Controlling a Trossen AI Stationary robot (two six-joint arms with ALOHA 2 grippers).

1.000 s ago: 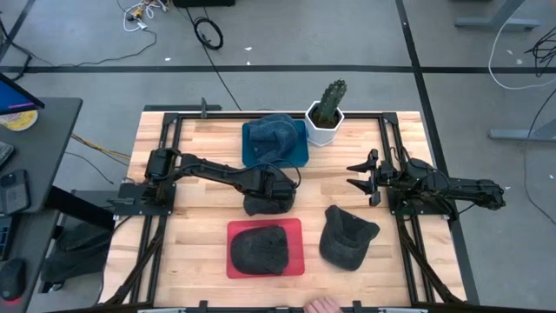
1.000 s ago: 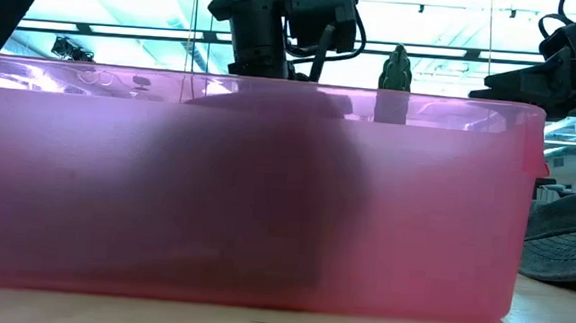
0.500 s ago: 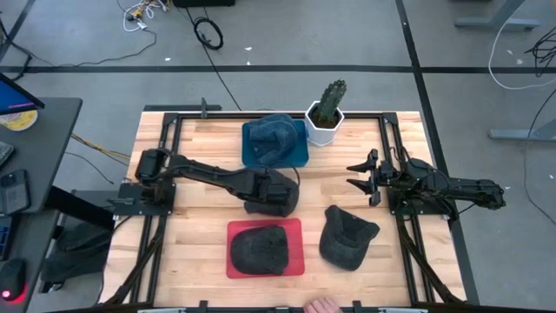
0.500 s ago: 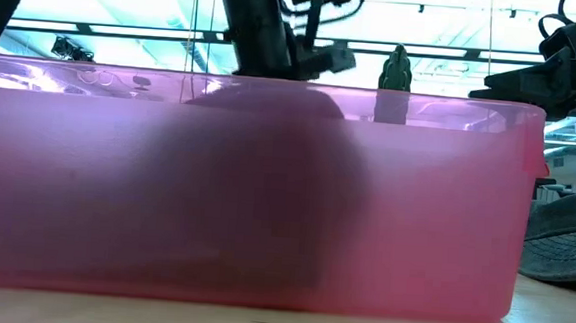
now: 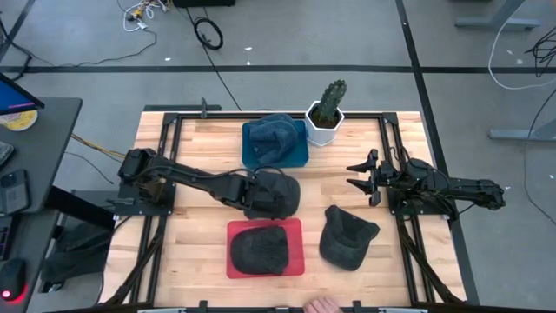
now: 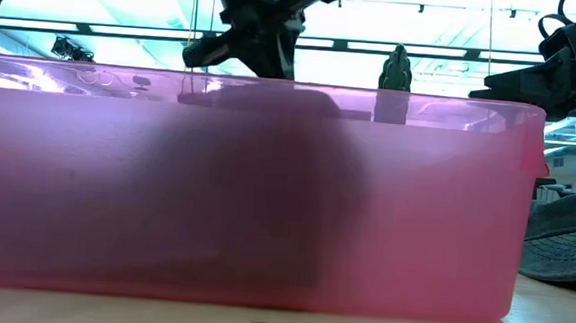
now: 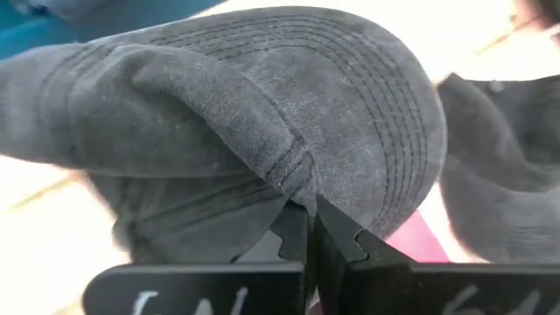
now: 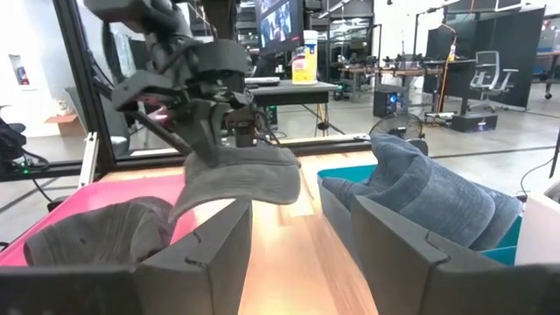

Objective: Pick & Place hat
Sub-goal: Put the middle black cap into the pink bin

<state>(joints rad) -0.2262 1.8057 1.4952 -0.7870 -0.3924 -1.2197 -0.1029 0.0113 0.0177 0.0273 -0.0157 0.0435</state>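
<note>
The left gripper (image 7: 308, 229) pinches the grey hat (image 7: 262, 114) tight; lift it slowly over the red tray (image 5: 295, 228) at bottom middle; right gripper (image 5: 358, 177) waits spread.

Wooden plank surface (image 5: 191, 235), framed by black rails. Resting directly on it: a red bin (image 5: 295, 228) at the near edge, a loose dark cap (image 5: 346, 236) just beside it, a blue bin (image 5: 300, 149) at the far edge, and a white cactus pot (image 5: 323, 128) touching the blue bin.
</note>
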